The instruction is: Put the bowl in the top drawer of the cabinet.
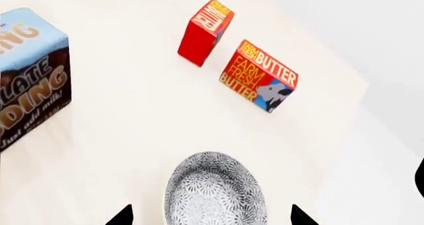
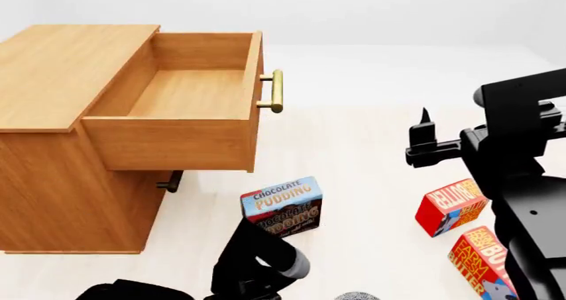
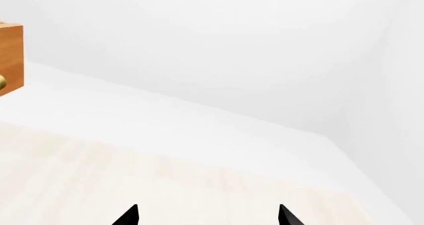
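Bowl under our left claw, top drawer pulled out.

We see the bowl (image 1: 215,190) as a small round dish, white with a dense grey floral speckle over its inside and rim; it sits on the pale counter (image 1: 132,120), between the two dark fingertips of our left claw (image 1: 212,216), which stands wide and does not touch it. Beyond it stand a butter box (image 1: 259,76) and a red box (image 1: 206,32), with a chocolate pudding box (image 1: 30,76) off to one side. In the head view the cabinet (image 2: 53,181) has its top drawer (image 2: 181,108) open, brass handle (image 2: 275,91) forward. Our right claw (image 3: 207,216) is wide too, holding nothing, above bare counter.
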Motion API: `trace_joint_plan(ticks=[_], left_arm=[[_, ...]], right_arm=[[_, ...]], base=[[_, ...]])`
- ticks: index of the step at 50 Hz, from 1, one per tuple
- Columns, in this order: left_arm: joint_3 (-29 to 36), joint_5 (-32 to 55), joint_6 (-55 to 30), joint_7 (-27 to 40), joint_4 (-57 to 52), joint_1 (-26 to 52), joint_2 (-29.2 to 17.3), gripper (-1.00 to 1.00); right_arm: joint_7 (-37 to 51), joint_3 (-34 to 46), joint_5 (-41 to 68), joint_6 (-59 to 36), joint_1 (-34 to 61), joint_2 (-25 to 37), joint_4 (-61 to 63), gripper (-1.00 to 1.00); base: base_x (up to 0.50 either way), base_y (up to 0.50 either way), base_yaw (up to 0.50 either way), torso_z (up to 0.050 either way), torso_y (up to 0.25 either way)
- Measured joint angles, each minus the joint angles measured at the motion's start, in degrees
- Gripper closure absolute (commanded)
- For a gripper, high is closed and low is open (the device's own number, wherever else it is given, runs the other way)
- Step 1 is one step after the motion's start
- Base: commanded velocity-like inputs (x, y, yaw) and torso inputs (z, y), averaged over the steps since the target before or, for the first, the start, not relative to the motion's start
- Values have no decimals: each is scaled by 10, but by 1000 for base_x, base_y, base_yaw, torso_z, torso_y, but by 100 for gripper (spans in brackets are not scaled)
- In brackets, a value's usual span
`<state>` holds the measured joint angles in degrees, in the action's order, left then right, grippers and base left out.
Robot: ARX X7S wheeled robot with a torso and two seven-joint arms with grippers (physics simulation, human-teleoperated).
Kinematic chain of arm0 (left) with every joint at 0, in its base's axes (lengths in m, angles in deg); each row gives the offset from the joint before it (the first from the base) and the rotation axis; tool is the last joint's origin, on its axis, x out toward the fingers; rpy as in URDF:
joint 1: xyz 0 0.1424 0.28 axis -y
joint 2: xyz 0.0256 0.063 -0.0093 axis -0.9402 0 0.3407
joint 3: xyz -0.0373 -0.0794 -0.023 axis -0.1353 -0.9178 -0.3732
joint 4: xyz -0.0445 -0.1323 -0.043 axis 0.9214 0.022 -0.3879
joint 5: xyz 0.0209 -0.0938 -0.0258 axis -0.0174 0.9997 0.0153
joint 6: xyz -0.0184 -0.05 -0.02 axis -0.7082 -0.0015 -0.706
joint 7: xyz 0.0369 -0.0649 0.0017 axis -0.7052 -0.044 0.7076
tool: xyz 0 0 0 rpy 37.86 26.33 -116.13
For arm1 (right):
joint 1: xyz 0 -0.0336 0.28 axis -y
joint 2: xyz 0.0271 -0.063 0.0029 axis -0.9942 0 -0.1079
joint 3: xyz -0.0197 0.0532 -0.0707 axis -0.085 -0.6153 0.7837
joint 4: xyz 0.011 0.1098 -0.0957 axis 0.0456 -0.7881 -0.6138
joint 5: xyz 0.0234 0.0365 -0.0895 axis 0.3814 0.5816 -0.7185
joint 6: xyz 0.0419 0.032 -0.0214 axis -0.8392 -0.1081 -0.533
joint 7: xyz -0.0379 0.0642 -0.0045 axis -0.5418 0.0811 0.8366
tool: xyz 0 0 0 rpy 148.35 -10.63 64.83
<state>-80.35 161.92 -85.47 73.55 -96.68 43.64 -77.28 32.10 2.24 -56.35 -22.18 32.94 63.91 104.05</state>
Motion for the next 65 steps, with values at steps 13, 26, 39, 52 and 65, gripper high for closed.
trace_joint_plan(ticks=[13,26,39,52,65], left_arm=[[56,-131,39,-92,38,-21,-4,-100],[103,-210,80,-132,106,-3,10,-100],[158,-271,115,-155,168,10,26,-100],[219,-324,152,-179,214,6,34,-100],[272,-373,191,-193,263,10,38,-100]], right_arm=[[0,0,1,17,-10,-2,-12,-100],[-1,1,2,32,-18,-3,-23,-100],[-1,0,4,42,-26,-3,-28,-100],[-1,0,6,48,-30,-3,-30,-100],[-3,-6,11,54,-36,-3,-31,-100]], base=[[0,0,0,0,0],[0,0,0,0,0],[0,0,0,0,0],[0,0,0,0,0],[1,0,0,0,0]])
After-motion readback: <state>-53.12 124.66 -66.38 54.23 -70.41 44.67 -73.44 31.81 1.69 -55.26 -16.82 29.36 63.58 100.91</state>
